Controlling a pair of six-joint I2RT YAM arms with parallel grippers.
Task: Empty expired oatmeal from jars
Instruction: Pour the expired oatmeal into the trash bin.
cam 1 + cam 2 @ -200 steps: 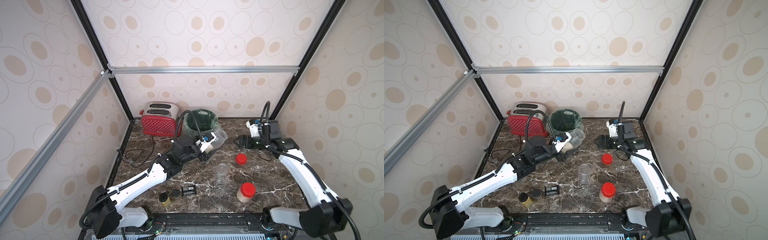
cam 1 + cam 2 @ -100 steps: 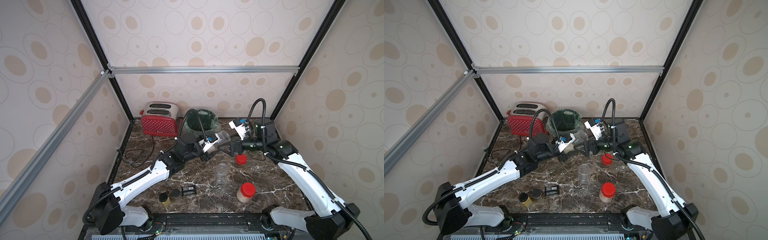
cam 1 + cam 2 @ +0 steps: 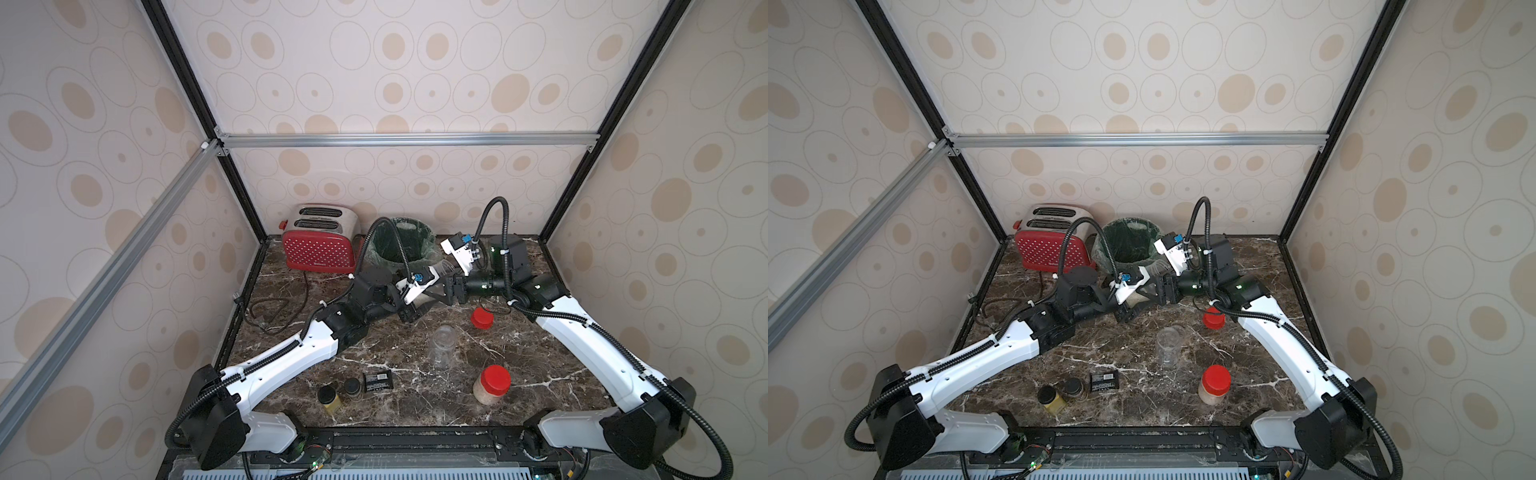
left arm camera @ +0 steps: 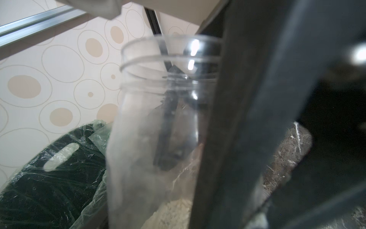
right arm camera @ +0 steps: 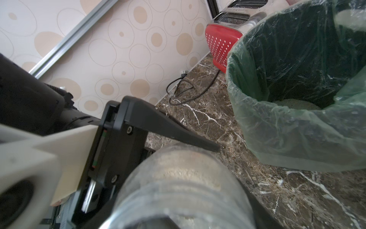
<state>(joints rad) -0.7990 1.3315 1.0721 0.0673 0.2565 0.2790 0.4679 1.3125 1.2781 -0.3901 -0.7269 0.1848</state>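
A small clear plastic jar without a lid point(image 4: 150, 138) is held off the dark marble worktop point(image 3: 540, 374), just on the near side of the green-lined bin point(image 5: 287, 138). The jar is tilted, with its threaded mouth towards the far right. Pale beige oatmeal point(image 4: 174, 210) lies at its base end, and more of it sits in a heap inside the bin.

The right gripper point(image 3: 442, 289) pinches the jar near the neck. The left gripper point(image 3: 422, 297) is at the base end with 1 finger along the wall, but I cannot tell whether it presses.

On the near side stand an empty clear jar point(image 3: 444, 345), a loose red lid point(image 3: 481, 318) and a red-lidded jar of oatmeal point(image 3: 491, 386). To the near left are 2 tiny black-lidded jars point(image 3: 330, 397). A red toaster point(image 3: 320, 245) stands at the far left.
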